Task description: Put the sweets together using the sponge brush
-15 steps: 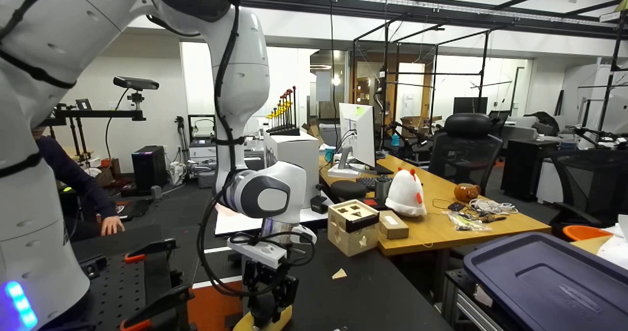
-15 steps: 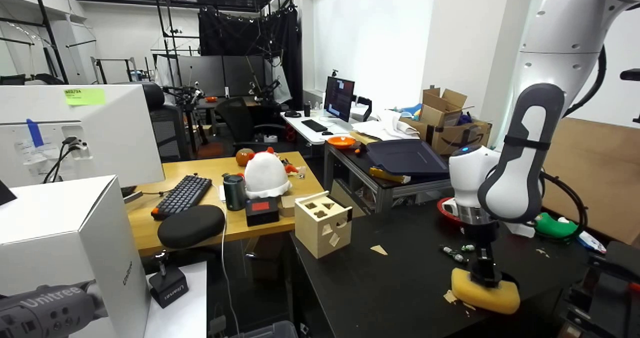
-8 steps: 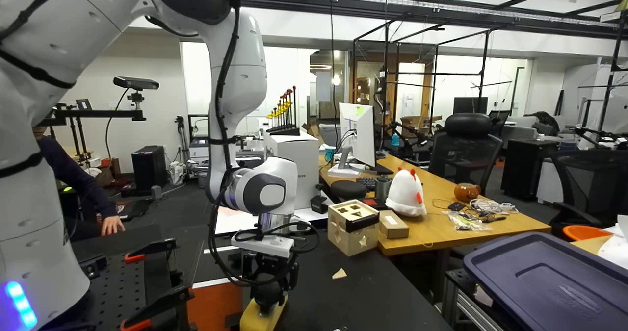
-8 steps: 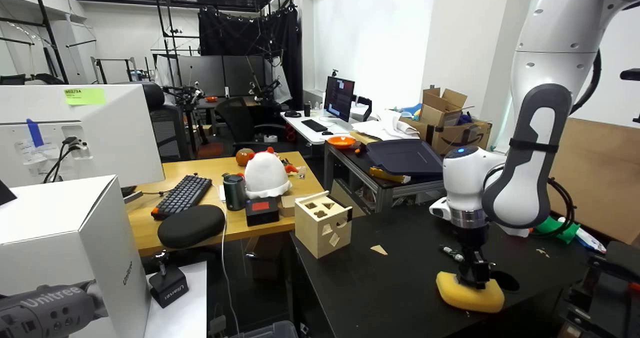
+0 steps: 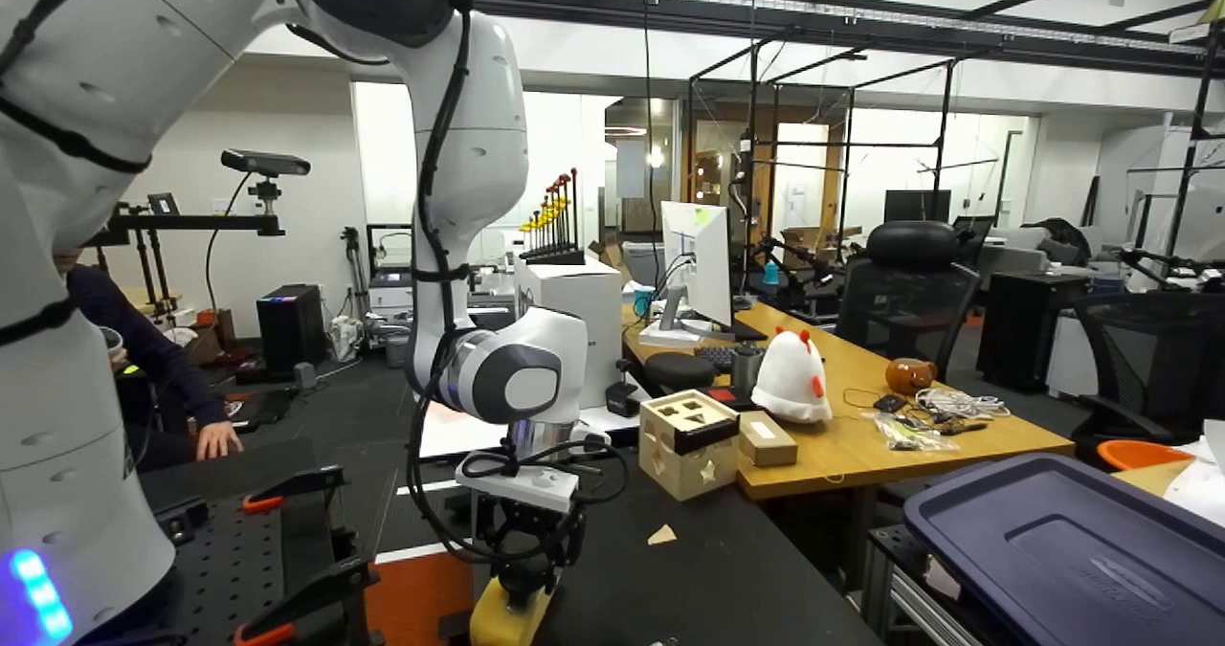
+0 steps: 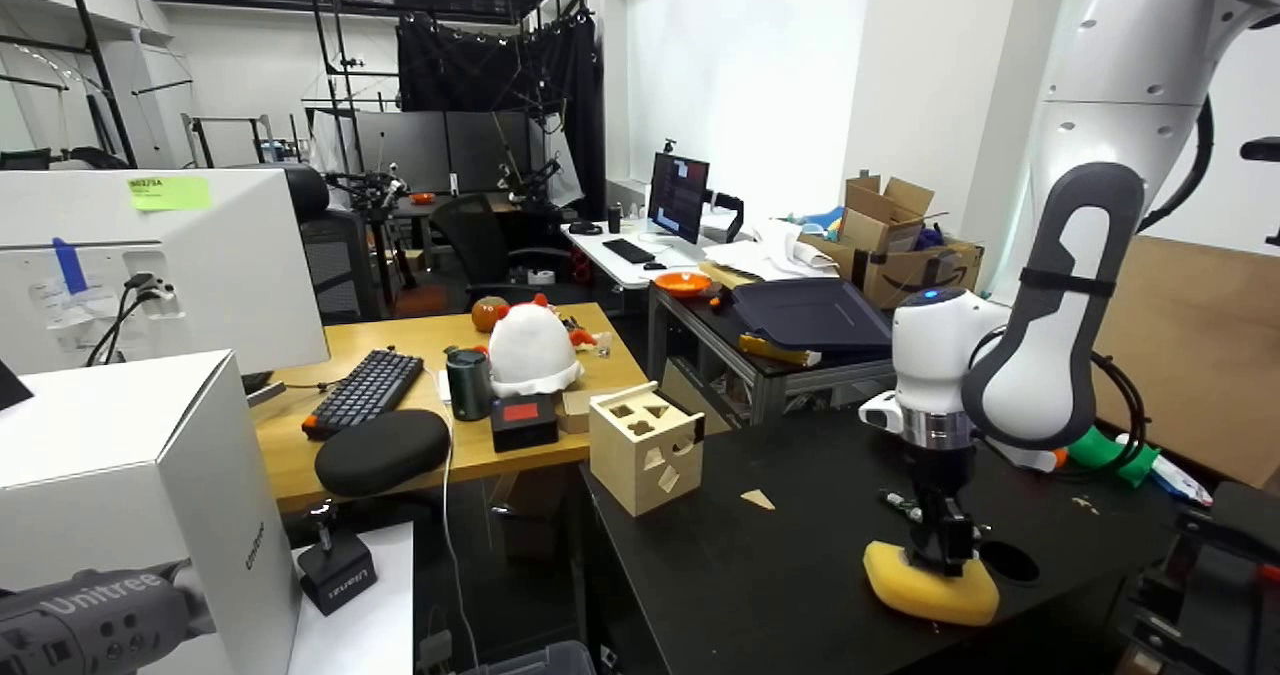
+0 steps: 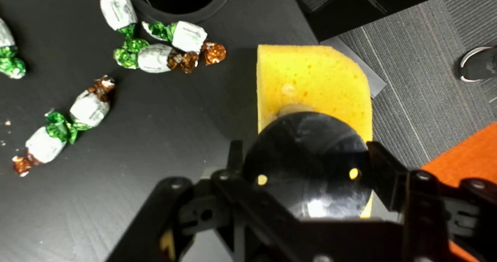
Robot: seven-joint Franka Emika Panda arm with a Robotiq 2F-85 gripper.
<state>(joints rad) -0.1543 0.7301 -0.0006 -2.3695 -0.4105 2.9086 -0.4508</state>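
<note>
We judge the sponge brush (image 7: 316, 81) light and squashy, best held where our gripper (image 7: 306, 157) grasps it: the black knob (image 7: 306, 145).

In an exterior view, a white box (image 6: 150, 505) reads "Unitree" on its side; a grey device (image 6: 100, 620) in front of it says "Unitree" too; a black stand (image 6: 335, 560) just beside the box says "Ulanzi"; a cardboard carton (image 6: 925, 270) well behind the box bears a curved-arrow logo; a green note (image 6: 170, 193) above the box has writing too small to read; in the wrist view, print on the sweets (image 7: 45, 144) is blurred.
</note>
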